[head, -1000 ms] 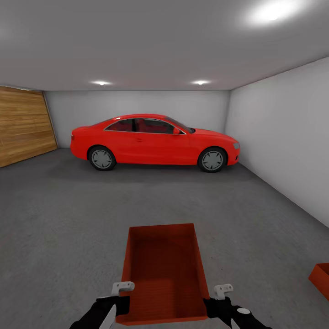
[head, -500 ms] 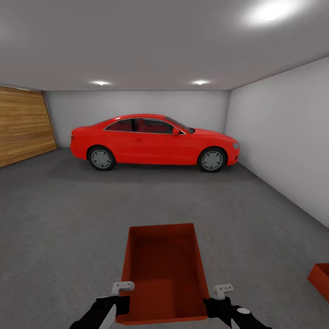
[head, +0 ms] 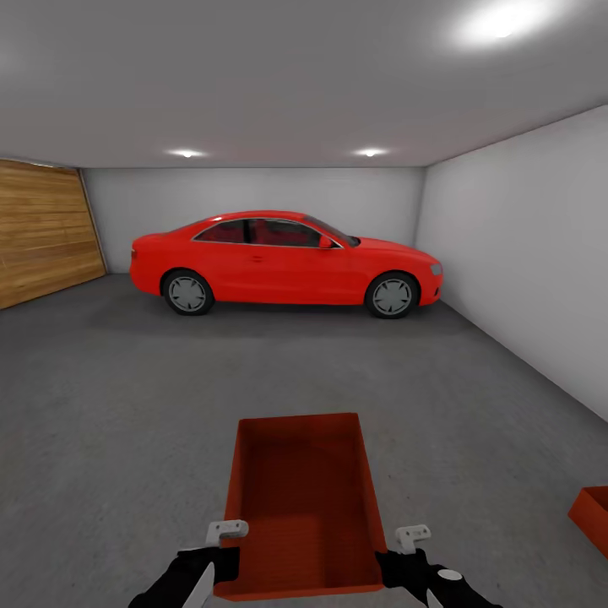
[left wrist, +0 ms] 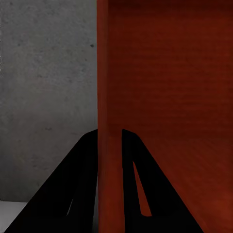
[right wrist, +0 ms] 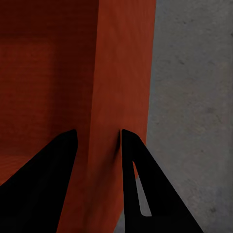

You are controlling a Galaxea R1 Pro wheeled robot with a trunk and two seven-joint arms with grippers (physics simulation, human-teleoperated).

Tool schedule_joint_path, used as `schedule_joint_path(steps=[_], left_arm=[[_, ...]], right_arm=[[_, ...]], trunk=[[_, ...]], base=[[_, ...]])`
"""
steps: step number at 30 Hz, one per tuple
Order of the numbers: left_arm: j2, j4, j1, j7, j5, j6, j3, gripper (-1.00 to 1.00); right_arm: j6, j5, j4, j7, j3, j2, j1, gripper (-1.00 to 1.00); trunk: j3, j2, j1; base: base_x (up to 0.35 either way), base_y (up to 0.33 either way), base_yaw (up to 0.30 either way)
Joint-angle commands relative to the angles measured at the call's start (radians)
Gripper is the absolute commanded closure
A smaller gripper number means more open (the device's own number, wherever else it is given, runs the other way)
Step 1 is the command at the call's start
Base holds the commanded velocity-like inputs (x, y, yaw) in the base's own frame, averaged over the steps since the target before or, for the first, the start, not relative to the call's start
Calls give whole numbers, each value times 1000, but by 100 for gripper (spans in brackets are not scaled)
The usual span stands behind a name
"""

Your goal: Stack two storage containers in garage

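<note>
Head view: the red-orange open-top plastic storage container [head: 301, 505], apparently stiff and light, hangs between the left gripper [head: 221, 551] and the right gripper [head: 400, 553], whose fingers pinch its thin side walls near the near corners.

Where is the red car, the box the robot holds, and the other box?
red car [head: 283, 262]: head view, its side door.
held container [head: 304, 498]: head view, its inside bottom.
second container [head: 594, 517]: head view, its visible corner.

Red car [head: 287, 262] parked far centre, side-on, nose right. Wood-plank wall [head: 42, 228] far left. Ceiling spotlights [head: 186, 154] lit overhead.
</note>
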Motion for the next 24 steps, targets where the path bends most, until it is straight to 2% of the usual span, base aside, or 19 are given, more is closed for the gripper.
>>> schedule_joint_path(steps=[1, 13, 17, 24], left_arm=[[0, -13, -1, 28, -26, -33, 8, 100], [-1, -13, -1, 27, -25, -33, 8, 100], [-1, -13, -1, 27, -26, -33, 8, 100], [-1, -13, -1, 27, -26, -33, 8, 100]], right_arm=[[-5, -4, 3, 22, 41, 23, 1, 100], [-5, -3, 3, 22, 41, 23, 1, 100], [-5, -4, 3, 22, 41, 23, 1, 100], [-5, -4, 2, 22, 41, 23, 1, 100]], trunk=[[-1, -1, 0], [-1, -1, 0], [-1, -1, 0], [-1, -1, 0]], base=[[0, 151, 0], [2, 24, 0], [181, 0, 0], [12, 0, 0]])
